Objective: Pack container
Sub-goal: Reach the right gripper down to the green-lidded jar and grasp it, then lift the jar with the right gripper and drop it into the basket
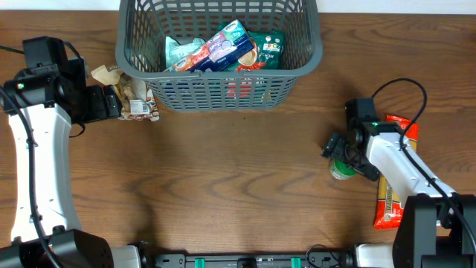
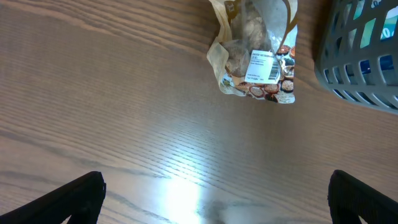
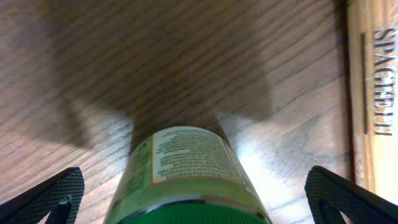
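Readiness explains both poses. The left claw [image 2: 217, 198] is spread wide and pinches nothing. It hangs high over the table [image 2: 93, 93] with its opening turned toward a crumpled snack packet [image 2: 255, 62], which lies just outside the left front corner of the container [image 2: 360, 68]. That line-up seems meant to let the fingers [image 2: 74, 199] slide in on either side of the packet, which for now lies apart from them.

The right claw [image 3: 199, 199] is spread just as wide. A green-lidded jar [image 3: 186, 168] sits between its fingers, and neither one visibly touches it. The jar is well apart from the container, off toward its front right, and it appears to stand upright. A straddle like this looks like the set-up for closing on the jar. A spaghetti packet [image 3: 373, 93] lies flat farther to the right of the container, partly under the right arm, so it probably waits its turn.

The container sits at the far side of the table, between the two arms, and several packets [image 1: 223, 48] are heaped on its bottom. Judging by that, packing is partway through, with three items left outside. The open top should let each one be lifted over the rim and dropped in.
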